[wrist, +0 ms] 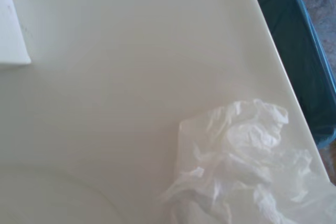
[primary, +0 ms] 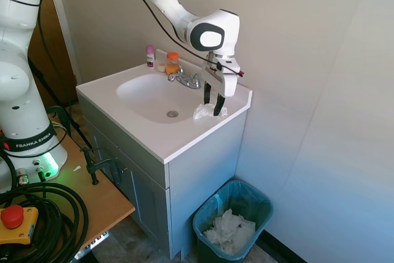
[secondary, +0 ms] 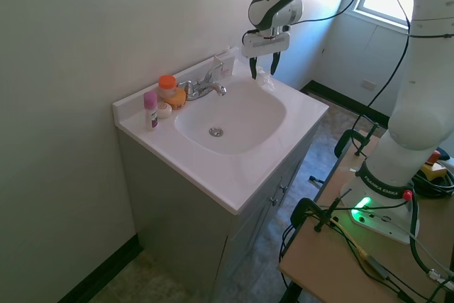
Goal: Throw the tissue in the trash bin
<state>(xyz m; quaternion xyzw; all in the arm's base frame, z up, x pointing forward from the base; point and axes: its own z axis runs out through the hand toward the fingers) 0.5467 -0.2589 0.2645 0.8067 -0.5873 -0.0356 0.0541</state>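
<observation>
The gripper hangs over the right rear corner of the white vanity top, its fingers spread wide on either side of the tissue, not clenched on it. The tissue (a crumpled white wad) lies on the counter beside the sink basin. The trash bin stands on the floor below, holding crumpled paper.

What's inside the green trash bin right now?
The trash bin holds a heap of crumpled white paper over a clear liner. Anything beneath that heap is hidden.
</observation>
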